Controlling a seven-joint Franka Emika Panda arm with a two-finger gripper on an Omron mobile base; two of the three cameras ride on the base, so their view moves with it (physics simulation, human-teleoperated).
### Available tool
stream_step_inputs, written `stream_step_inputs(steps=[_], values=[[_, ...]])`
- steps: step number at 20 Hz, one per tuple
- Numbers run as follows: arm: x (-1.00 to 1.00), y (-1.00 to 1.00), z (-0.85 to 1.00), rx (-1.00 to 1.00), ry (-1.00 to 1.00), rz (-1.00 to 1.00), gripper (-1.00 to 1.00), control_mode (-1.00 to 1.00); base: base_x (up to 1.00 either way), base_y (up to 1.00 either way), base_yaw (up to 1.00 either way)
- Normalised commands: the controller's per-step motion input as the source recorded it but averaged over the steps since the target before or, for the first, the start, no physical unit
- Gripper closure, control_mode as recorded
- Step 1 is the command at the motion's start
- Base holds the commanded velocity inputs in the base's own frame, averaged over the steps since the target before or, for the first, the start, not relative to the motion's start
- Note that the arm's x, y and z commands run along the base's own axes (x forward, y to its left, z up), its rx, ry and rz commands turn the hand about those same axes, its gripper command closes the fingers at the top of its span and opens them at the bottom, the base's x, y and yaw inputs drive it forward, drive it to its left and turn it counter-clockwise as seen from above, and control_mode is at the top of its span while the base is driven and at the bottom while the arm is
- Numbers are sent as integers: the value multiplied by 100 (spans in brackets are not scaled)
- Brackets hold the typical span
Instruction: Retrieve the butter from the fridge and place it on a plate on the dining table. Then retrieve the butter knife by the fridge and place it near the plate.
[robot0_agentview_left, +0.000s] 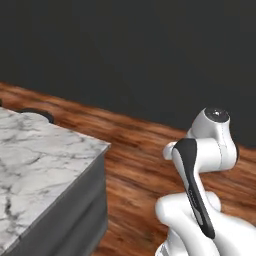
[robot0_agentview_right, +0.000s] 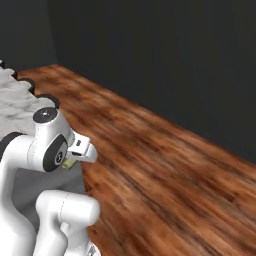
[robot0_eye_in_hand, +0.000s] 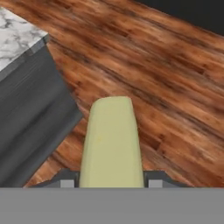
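The butter (robot0_eye_in_hand: 111, 142), a pale-yellow stick, stands lengthwise between my two dark fingertips (robot0_eye_in_hand: 65, 180) in the hand view. My gripper (robot0_eye_in_hand: 111, 181) is shut on it and hangs over the wooden floor just off the corner of the dining table (robot0_eye_in_hand: 15, 37). From the right base view, the butter (robot0_agentview_right: 68, 164) peeks out under the white hand as a small yellow bit, with the gripper (robot0_agentview_right: 71, 162) around it. The white-and-grey marble top of the dining table (robot0_agentview_left: 45, 155) lies at the left. The fridge, the plate and the butter knife are out of view.
The table's dark grey side (robot0_eye_in_hand: 30, 100) drops to the brown wooden floor (robot0_agentview_left: 140, 170). A black round stool (robot0_agentview_left: 37, 114) stands at the table's far edge. A dark wall (robot0_agentview_left: 130, 55) closes the back. Open floor stretches to the right (robot0_agentview_right: 170, 170).
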Motion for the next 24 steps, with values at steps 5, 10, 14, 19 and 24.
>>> stream_step_inputs(steps=[5, 10, 14, 19, 24], values=[[0, 0, 0, 0, 0, 0, 100, 100, 79, -100, 43], [0, 0, 0, 0, 0, 0, 100, 100, 56, -100, 55], [0, 0, 0, 0, 0, 0, 100, 100, 45, -100, 56], [0, 0, 0, 0, 0, 0, 100, 100, 14, -100, 57], [0, 0, 0, 0, 0, 0, 100, 100, 56, -100, 45]])
